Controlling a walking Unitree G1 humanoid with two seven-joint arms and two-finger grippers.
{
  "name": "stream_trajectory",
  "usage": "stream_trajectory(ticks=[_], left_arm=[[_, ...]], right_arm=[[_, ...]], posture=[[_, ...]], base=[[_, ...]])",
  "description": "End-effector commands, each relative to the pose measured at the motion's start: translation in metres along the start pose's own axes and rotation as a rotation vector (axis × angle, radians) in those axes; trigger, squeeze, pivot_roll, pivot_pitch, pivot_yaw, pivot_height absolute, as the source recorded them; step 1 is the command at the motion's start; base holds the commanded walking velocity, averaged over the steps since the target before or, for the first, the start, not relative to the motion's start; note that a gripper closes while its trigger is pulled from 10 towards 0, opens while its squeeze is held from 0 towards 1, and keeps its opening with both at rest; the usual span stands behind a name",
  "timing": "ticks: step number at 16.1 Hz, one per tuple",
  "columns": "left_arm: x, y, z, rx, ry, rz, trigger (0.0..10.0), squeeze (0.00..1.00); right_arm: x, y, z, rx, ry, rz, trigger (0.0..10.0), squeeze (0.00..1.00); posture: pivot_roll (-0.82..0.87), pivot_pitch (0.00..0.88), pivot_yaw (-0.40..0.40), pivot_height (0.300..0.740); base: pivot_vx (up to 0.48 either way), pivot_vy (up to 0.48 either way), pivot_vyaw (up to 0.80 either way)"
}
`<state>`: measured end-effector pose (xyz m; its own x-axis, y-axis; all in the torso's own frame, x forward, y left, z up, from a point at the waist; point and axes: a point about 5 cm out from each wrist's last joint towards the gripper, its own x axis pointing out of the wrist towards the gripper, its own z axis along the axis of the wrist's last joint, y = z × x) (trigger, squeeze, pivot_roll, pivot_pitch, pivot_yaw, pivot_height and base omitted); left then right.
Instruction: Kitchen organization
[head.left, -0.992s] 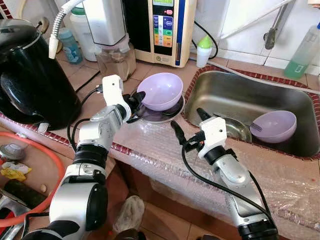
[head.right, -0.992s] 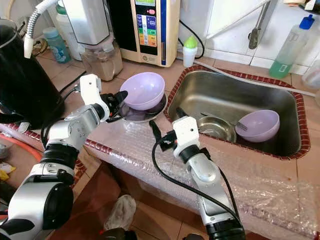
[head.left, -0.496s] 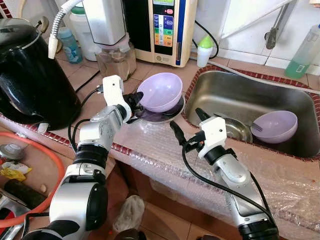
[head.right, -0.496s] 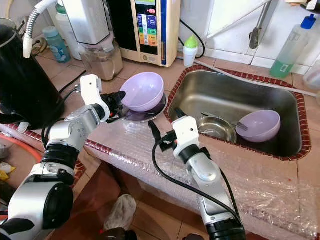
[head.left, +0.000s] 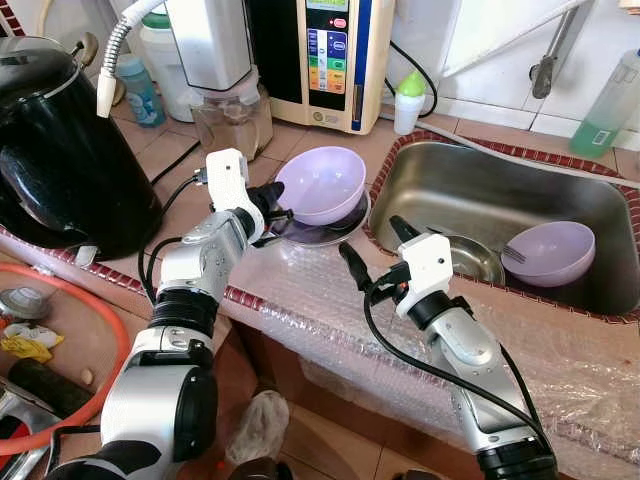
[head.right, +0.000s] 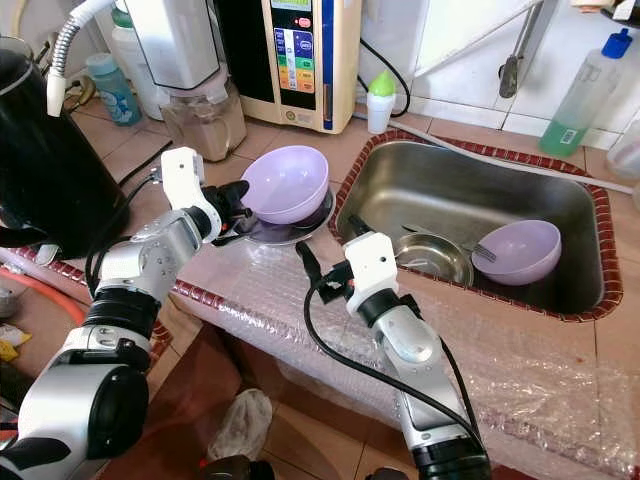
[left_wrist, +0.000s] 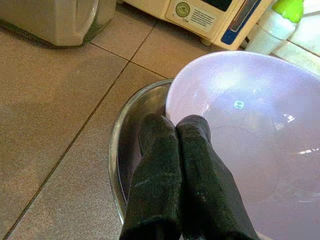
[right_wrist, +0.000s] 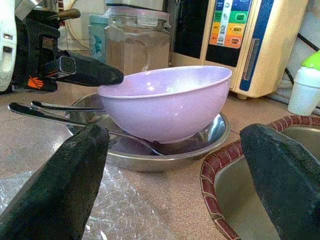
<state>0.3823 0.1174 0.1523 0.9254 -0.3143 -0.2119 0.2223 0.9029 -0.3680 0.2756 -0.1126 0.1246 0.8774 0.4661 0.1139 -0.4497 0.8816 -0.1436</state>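
A purple bowl (head.left: 322, 183) sits tilted in a shallow steel dish (head.left: 300, 236) on the tiled counter, left of the sink. My left gripper (head.left: 278, 203) is shut on the bowl's near rim. In the left wrist view one of its fingers (left_wrist: 210, 165) lies inside the bowl (left_wrist: 260, 140) and the other outside, over the dish (left_wrist: 122, 150). My right gripper (head.left: 370, 238) hovers open over the bubble wrap by the sink's edge, pointing at the bowl (right_wrist: 165, 105) and holding nothing. Long steel utensils (right_wrist: 50, 112) lie in the dish.
The steel sink (head.left: 560, 195) holds a second purple bowl (head.left: 550, 250) with a utensil in it and a small steel dish (head.left: 470, 258). A black kettle (head.left: 60, 150), a glass jar (head.left: 232, 120), a water machine (head.left: 330, 60) and bottles line the counter's back and left.
The purple bowl in my left gripper has hardly moved. My right gripper has edged slightly to the left.
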Motion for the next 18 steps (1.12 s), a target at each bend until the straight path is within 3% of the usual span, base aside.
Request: stream_trajectory(ticks=[1,6,8,11,13,16,17,18], left_arm=[[0.000,0.000,0.006,-0.005,-0.020,0.001,0.0,0.00],[0.000,-0.003,0.006,-0.012,-0.034,-0.009,0.0,0.00],[-0.002,-0.005,0.022,-0.019,-0.166,-0.012,0.0,0.00],[-0.010,-0.011,0.037,0.058,-0.323,-0.031,0.0,0.00],[-0.015,-0.014,0.038,0.090,-0.378,-0.036,0.0,0.00],[-0.013,-0.008,0.024,0.096,-0.281,0.000,0.0,0.00],[-0.008,-0.003,0.016,0.004,-0.192,0.013,10.0,1.00],[-0.007,-0.002,0.014,-0.012,-0.165,0.007,10.0,1.00]], right_arm=[[0.003,-0.002,0.004,-0.008,-0.012,-0.005,10.0,0.00],[0.003,-0.002,0.003,-0.012,-0.010,-0.001,10.0,0.00],[0.004,-0.003,0.003,-0.014,-0.009,-0.004,10.0,0.00],[0.005,-0.006,0.004,-0.010,-0.018,-0.034,10.0,0.00],[0.007,-0.014,0.006,0.045,-0.028,-0.099,10.0,0.00],[0.008,-0.018,0.006,0.067,-0.024,-0.114,10.0,0.00],[0.007,-0.018,0.005,0.063,-0.021,-0.112,10.0,0.00],[0.007,-0.018,0.005,0.063,-0.020,-0.112,10.0,0.00]], posture=[[-0.07,0.000,0.110,0.740],[-0.06,0.000,0.104,0.740],[-0.06,0.000,0.103,0.740],[-0.06,0.000,0.103,0.740],[-0.06,0.000,0.103,0.740],[-0.06,0.000,0.101,0.740],[-0.05,0.000,0.095,0.740],[-0.05,0.000,0.095,0.740]], base=[[0.000,0.000,0.00],[0.000,0.000,0.00],[0.000,0.000,0.00],[0.000,0.000,0.00],[0.000,0.000,0.00],[0.000,0.000,0.00],[0.000,0.000,0.00],[0.000,0.000,0.00]])
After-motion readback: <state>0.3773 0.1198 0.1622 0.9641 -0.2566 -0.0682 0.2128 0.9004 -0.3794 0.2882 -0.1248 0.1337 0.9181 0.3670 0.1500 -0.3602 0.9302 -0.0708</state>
